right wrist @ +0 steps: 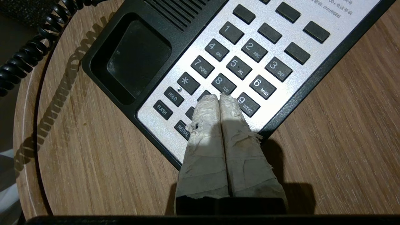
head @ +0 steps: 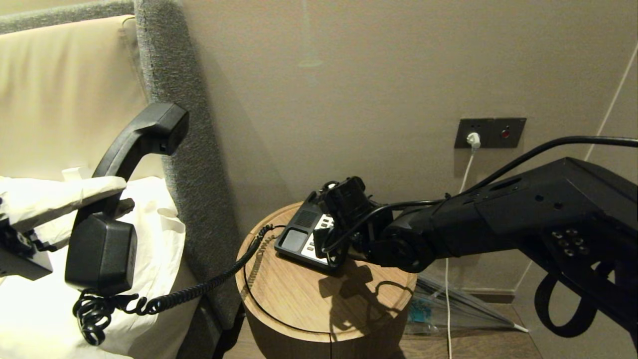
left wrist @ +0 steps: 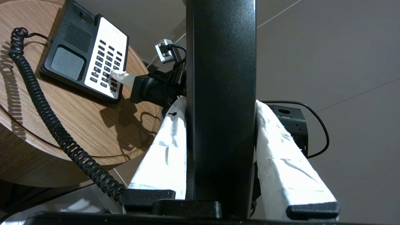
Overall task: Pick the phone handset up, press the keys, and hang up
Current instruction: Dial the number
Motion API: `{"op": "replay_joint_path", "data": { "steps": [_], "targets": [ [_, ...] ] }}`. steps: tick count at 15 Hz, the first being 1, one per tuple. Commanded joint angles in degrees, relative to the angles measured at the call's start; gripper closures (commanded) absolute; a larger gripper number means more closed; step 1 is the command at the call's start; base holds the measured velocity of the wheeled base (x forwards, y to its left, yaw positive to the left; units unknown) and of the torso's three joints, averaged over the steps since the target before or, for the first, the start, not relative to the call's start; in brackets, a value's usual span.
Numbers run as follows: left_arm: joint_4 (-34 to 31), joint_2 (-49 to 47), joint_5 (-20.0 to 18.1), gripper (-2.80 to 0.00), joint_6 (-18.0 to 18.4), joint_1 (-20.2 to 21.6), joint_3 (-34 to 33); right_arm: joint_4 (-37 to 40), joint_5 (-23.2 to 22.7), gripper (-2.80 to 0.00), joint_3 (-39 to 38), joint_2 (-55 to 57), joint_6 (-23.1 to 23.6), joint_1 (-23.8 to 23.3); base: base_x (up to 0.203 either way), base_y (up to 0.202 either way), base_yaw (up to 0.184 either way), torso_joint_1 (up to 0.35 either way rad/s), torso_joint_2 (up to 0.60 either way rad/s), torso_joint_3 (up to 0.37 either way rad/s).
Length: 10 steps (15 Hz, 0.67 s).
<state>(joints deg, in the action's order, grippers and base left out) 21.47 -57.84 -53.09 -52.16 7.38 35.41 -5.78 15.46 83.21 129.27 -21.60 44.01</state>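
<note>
Black phone handset is lifted, pinched in the left gripper; right gripper, fingertips pressed together, presses the keys; hanging up remains.

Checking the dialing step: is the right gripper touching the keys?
Touching: the right wrist view shows the right gripper, shut, with its tips on the keys, covering the one below 8.

Dim warm light; hard shadows on the round table; pillow overexposed; frames sharp

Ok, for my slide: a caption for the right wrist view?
Right gripper, fingers shut, presses the keys just below the 8.
</note>
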Motion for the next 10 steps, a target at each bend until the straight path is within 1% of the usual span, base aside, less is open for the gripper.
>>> {"op": "replay_joint_path", "data": {
  "steps": [1,10],
  "targets": [
    [0.2,-0.1,-0.3,0.00,-0.3,0.0,0.0,-0.1,0.1,0.00,0.2,0.6,-0.1,0.0,0.000,0.000,0.000,0.000,0.00,0.000],
    [0.1,0.0,-0.3,0.00,-0.3,0.0,0.0,-0.4,0.0,0.00,0.3,1.7,-0.1,-0.1,0.000,0.000,0.000,0.000,0.00,0.000]
  ]
}}
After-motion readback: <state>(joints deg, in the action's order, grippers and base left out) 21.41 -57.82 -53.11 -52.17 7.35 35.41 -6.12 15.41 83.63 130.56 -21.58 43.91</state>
